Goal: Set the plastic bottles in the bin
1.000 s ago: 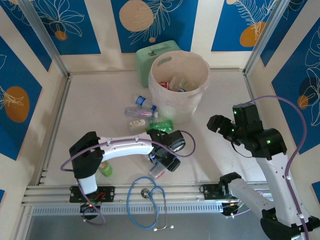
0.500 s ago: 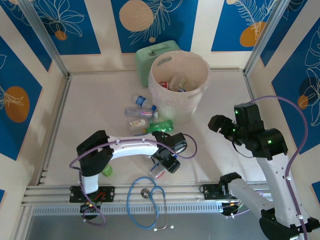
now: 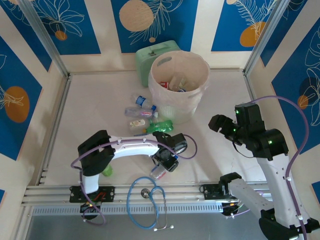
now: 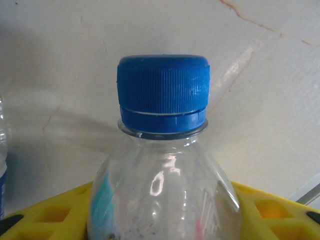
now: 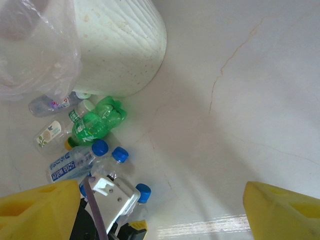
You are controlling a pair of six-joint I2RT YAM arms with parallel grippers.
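My left gripper (image 3: 160, 169) is low over the table near the front and shut on a clear plastic bottle (image 4: 165, 190) with a blue cap (image 4: 163, 92), its yellow fingers (image 4: 45, 210) on both sides of the body. Several more plastic bottles lie beside the bin (image 3: 175, 107): clear ones (image 3: 142, 102) and a green one (image 3: 161, 126). Another green bottle (image 3: 105, 170) lies under the left arm. The bin holds several bottles. My right gripper (image 3: 220, 125) hangs open above bare table to the right of the bin, its yellow fingers (image 5: 285, 212) wide apart.
A blue stethoscope (image 3: 147, 200) lies at the front edge just beside the held bottle. A mint-green box (image 3: 150, 55) stands behind the bin. The bin's plastic liner (image 5: 35, 55) hangs over its rim. Bare table stretches to the right of the bin.
The left gripper has closed on the blue-capped bottle and its arm settled slightly lower and forward. The right arm has stayed put.
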